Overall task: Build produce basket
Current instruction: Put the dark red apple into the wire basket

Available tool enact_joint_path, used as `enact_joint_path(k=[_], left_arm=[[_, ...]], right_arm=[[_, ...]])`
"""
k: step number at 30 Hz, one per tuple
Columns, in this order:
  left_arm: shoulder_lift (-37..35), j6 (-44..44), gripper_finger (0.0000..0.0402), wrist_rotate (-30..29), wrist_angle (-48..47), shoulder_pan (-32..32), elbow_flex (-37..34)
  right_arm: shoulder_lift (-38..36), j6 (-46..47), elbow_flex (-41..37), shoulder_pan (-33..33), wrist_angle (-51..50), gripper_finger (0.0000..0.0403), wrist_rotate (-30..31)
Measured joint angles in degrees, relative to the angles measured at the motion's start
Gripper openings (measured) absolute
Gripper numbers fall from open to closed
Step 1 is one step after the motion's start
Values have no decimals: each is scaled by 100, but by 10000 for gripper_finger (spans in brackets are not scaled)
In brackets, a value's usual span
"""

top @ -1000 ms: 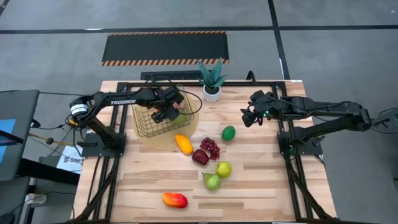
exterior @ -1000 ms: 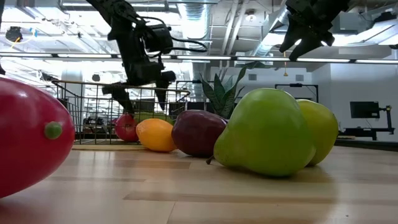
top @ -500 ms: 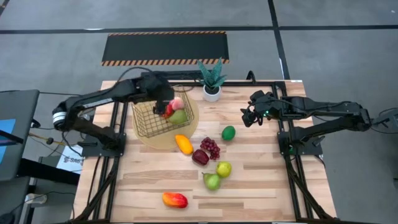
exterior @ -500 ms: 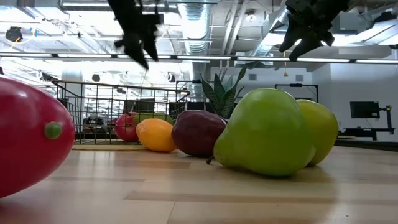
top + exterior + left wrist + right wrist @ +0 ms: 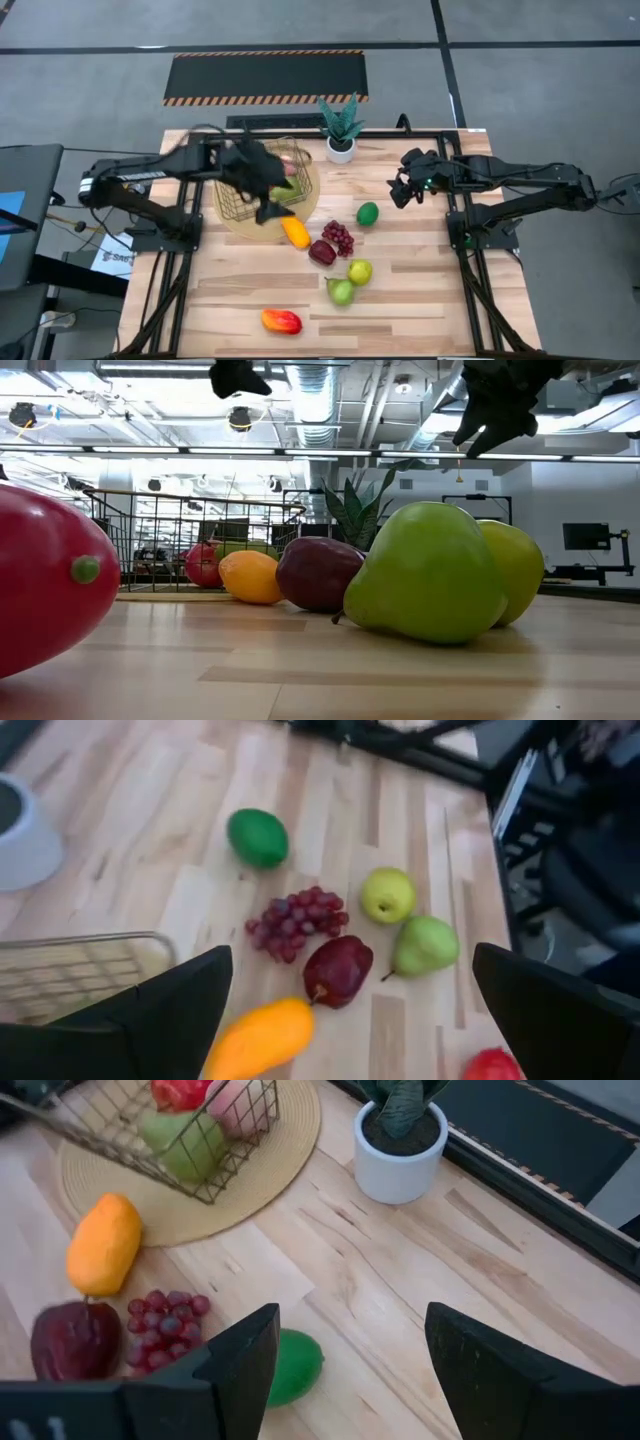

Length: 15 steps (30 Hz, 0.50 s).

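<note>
The gold wire basket (image 5: 258, 186) sits on a round woven mat (image 5: 300, 205) near the tabletop's (image 5: 420, 300) far left corner, with a red apple (image 5: 180, 1092), a pink peach (image 5: 235, 1102) and a green pear (image 5: 185, 1142) already inside. The left gripper (image 5: 268, 190) hangs over the basket's near right corner, jaws spread, nothing in them. The orange mango (image 5: 295, 232), grapes (image 5: 338, 237), dark red fruit (image 5: 322, 252) and lime (image 5: 368, 213) lie mid-tabletop. The right gripper (image 5: 400, 188) waits near the far right edge, jaws spread, empty.
</note>
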Motion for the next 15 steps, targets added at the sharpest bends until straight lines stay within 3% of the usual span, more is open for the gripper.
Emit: enact_joint_path(k=[3,7,15], left_arm=[[330,185,397,-444,241,-493,-5],[905,753,397,-516,422,-905,-5],[2040,1899,397,-489,766,-1016,-9]], right_arm=[[0,-63,0,38,-91,273,-12],[0,-65,0,115,-157,273,-17],[1,-67,0,339,-166,273,-17]])
